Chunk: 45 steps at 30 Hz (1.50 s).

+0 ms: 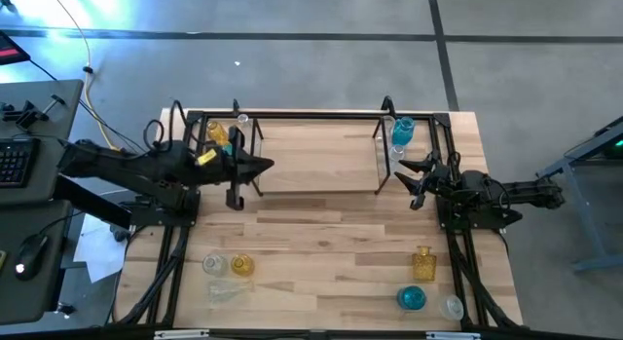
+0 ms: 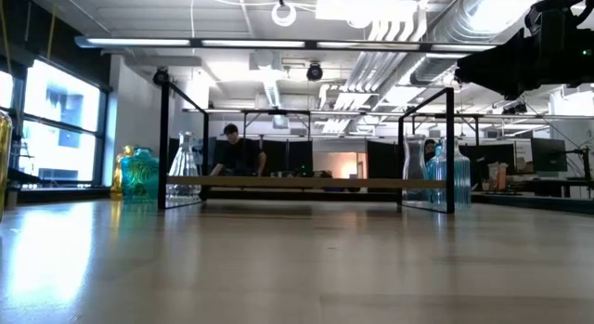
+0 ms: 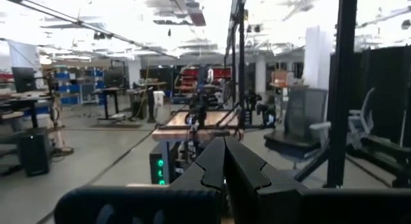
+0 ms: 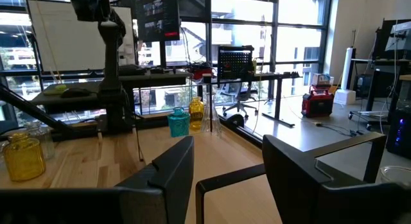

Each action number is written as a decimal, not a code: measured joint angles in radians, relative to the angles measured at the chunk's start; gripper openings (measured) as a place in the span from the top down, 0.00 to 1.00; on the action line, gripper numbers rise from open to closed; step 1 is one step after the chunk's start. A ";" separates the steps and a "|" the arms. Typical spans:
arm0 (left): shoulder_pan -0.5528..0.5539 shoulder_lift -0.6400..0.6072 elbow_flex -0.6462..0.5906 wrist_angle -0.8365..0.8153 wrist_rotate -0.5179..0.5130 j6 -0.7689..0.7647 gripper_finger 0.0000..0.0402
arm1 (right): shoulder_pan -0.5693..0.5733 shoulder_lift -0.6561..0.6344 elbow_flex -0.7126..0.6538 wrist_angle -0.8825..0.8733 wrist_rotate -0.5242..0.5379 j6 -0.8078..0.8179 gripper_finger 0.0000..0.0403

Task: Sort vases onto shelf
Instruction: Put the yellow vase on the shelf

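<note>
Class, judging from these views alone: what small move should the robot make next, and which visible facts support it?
Probably the left gripper, beside the shelf, should swing toward the vases at the table's near left and open, since several vases there remain unsorted. The shut left gripper holds nothing.

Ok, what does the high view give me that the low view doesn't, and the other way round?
Only the high view shows both grippers: the left gripper, shut, by the shelf's left end, and the right gripper, open, by its right end. It also lays out the left front vases and the right front vases near the table's front edge. Only the low view shows a person in the room behind. Both show the shelf and the blue vase at its right end.
</note>
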 joint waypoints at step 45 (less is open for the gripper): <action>-0.146 0.245 0.314 -0.889 0.123 -0.278 1.00 | 0.000 0.000 0.000 0.000 0.000 0.000 0.58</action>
